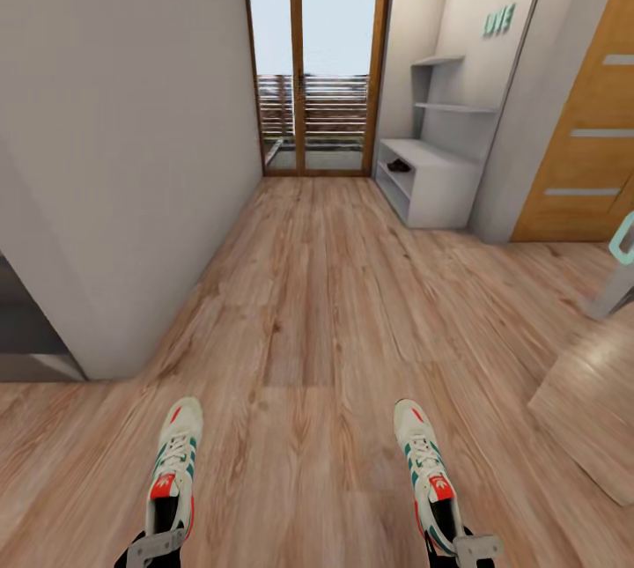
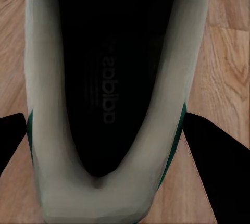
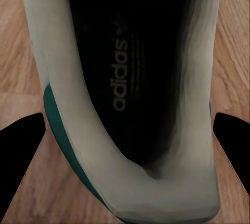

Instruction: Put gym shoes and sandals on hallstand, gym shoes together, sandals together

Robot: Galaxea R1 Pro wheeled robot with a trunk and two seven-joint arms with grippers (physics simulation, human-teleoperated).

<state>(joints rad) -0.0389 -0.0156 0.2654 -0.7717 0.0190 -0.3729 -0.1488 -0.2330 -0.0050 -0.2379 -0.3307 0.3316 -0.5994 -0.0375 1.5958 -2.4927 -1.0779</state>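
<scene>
While fingers (image 2: 213, 166) cropped, gym shoes (image 1: 174, 462) gripped.

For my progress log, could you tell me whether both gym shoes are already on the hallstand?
No, each gym shoe is above the corridor floor, far from the hallstand.

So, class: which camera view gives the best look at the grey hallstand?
The head view: the hallstand stands at the corridor's far right, with its bench, open tiers and two upper shelves plain to see. Both wrist views look into a gym shoe held over wood flooring, so they tell nothing about it.
</scene>
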